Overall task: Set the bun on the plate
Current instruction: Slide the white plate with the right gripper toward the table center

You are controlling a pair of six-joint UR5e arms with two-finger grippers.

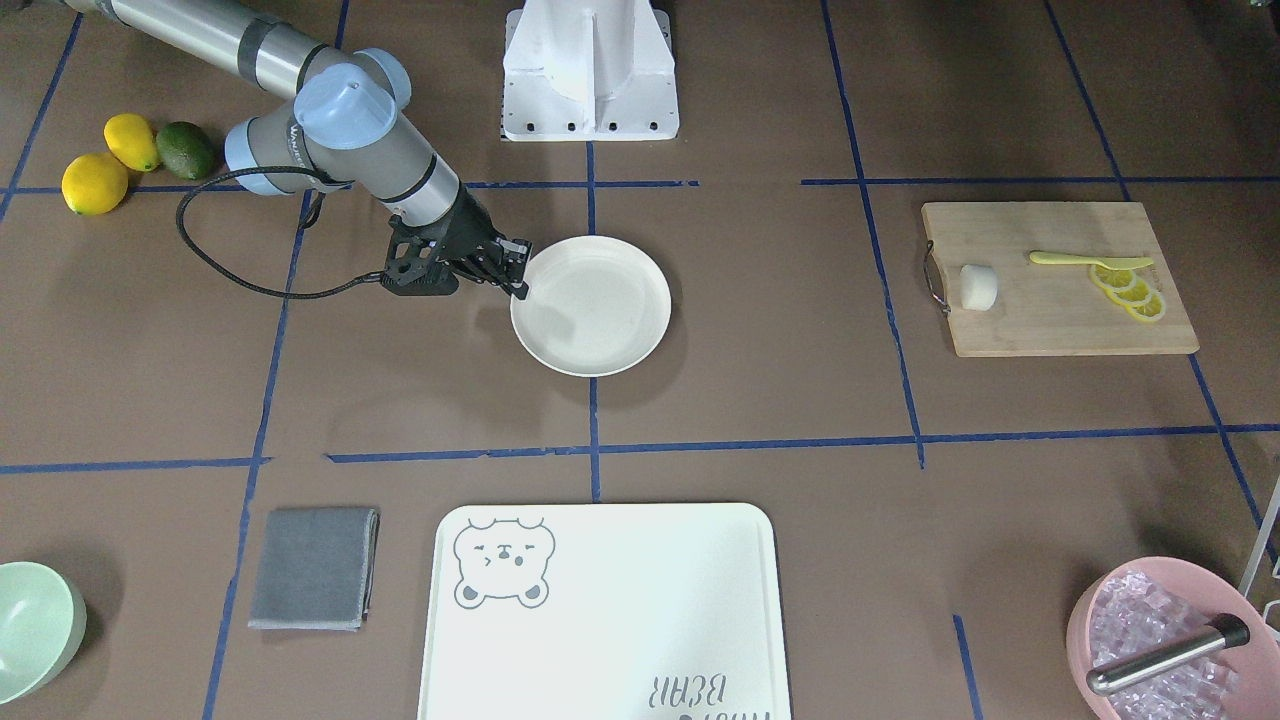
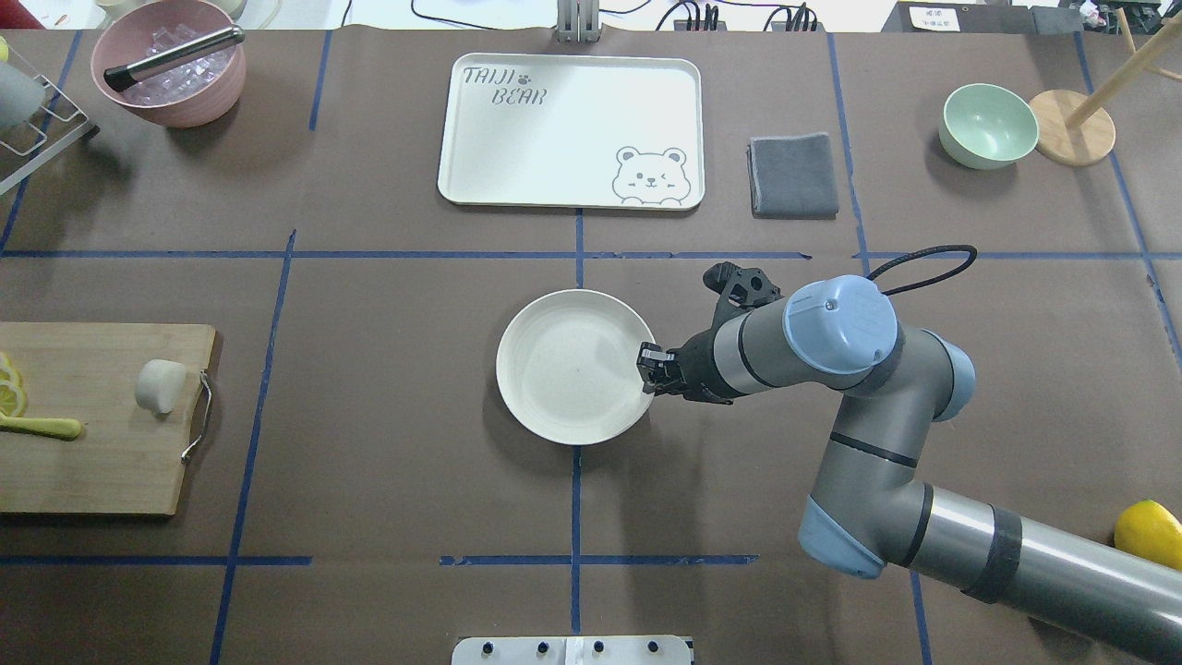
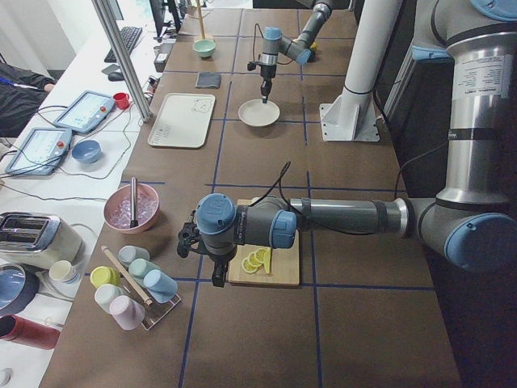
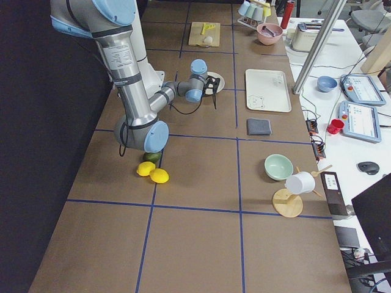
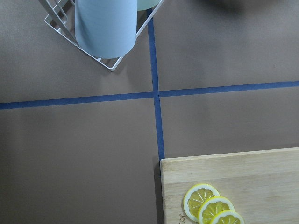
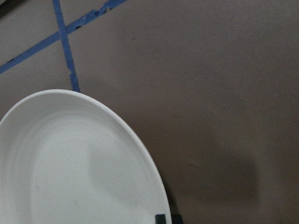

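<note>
The bun (image 1: pixel 978 287) is small, white and smooth, and lies on the wooden cutting board (image 1: pixel 1060 320) at the table's end on my left, also seen from above (image 2: pixel 159 385). At the table's middle sits the round cream plate (image 1: pixel 600 340) with nothing on it. My right gripper (image 1: pixel 520 270) holds the plate's rim (image 2: pixel 637 411) on my right side, fingers nearly shut on it. In the exterior left view alone, my left gripper (image 3: pixel 216 277) hangs near the cutting board's far end. I cannot tell whether it is open or shut.
Lemon slices (image 1: pixel 1130 292) and a yellow knife (image 1: pixel 1080 260) share the board. The bear tray (image 1: pixel 600 620), a grey cloth (image 1: pixel 312 568), a green bowl (image 1: pixel 30 625) and a pink bowl of ice (image 1: pixel 1160 640) line the far side. Two lemons and an avocado (image 1: pixel 186 150) lie near my right arm.
</note>
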